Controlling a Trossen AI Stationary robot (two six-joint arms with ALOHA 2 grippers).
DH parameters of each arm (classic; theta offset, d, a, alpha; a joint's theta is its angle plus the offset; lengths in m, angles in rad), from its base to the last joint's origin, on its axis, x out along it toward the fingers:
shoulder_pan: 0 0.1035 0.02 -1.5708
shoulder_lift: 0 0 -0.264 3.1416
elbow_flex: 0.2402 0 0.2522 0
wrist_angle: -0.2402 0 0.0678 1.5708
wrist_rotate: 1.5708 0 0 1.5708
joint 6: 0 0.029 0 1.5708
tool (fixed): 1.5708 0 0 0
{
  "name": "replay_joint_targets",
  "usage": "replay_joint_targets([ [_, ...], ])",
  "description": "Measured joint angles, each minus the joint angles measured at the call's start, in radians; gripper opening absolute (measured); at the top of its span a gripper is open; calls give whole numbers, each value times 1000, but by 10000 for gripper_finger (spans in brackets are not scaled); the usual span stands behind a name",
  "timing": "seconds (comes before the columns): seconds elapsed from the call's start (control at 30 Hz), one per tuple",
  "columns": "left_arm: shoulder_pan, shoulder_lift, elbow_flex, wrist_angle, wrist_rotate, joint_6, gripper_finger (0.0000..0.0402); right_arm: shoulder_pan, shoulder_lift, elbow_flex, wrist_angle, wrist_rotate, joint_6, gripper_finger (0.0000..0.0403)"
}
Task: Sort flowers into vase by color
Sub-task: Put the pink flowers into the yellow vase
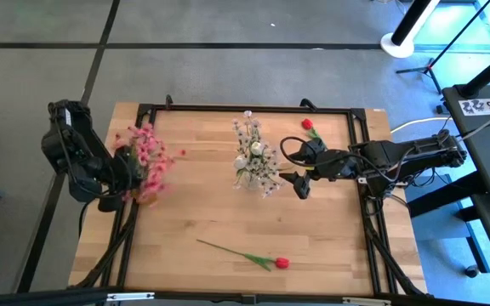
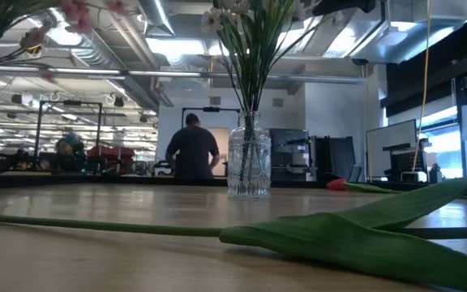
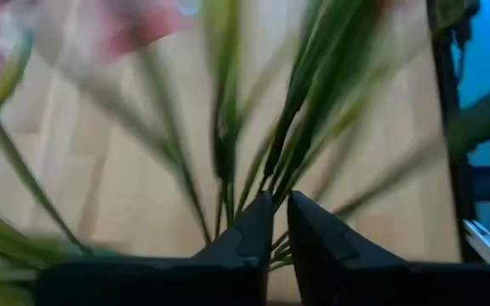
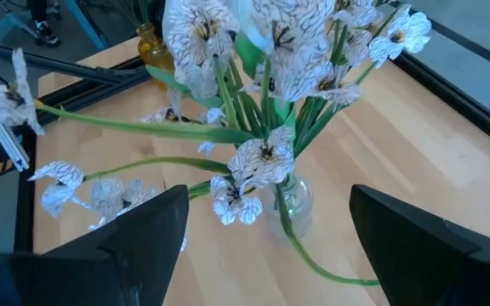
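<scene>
Bunch of pink blossom sprays [image 1: 145, 154] on green stems at the left side of the light wooden worktop [image 1: 202, 212], gripped low on the stems by the left hand [image 1: 124, 178]. Seen from the left wrist: dark fingers [image 3: 249, 238] pinched nearly together, thin green stems [image 3: 266, 183] caught in the narrow gap and fanning upward, blurred.

Near the worktop's middle, a clear ribbed glass vase [image 2: 249, 166] standing upright, holding small white blossom sprigs [image 1: 253, 153] on green stems. White petals veined with dark lines [image 4: 262, 161], spreading out above the glass neck in the right wrist view.

Right hand [image 1: 300, 174] just beside that vase on its right, fingers spread wide, holding nothing, the vase framed between the two dark fingers [image 4: 143, 229] but apart from them.

One red rosebud on a green stem [image 1: 311, 129] lying flat near the far right corner of the worktop, behind the right arm. Second red rosebud with a long green stem and leaf [image 1: 262, 257] lying flat near the front edge, well apart from both hands; leaf large and close in the low view [image 2: 355, 235].

Small amber glass bottle [image 4: 153, 47] beyond the white blossoms in the right wrist view. Person in a dark top [image 2: 192, 150] standing in the room behind the worktop, back turned.
</scene>
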Motion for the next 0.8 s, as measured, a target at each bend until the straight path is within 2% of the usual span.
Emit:
replay_joint_targets([
  [0.13,1,-12,0,0,79,-19,76,0,8,1,0,0,0,326],
  [0.27,5,-16,0,0,227,-41,109,0,20,1,4,1,0,326],
  [0.43,33,-20,0,0,322,-65,120,0,39,1,7,3,0,326],
  [0.53,47,-26,0,0,304,-68,113,0,56,1,14,3,0,326],
  [0.67,67,-41,0,0,194,-62,99,0,76,1,28,-1,0,326],
  [0.8,100,-58,1,0,177,-35,94,0,89,1,35,-17,0,326],
])
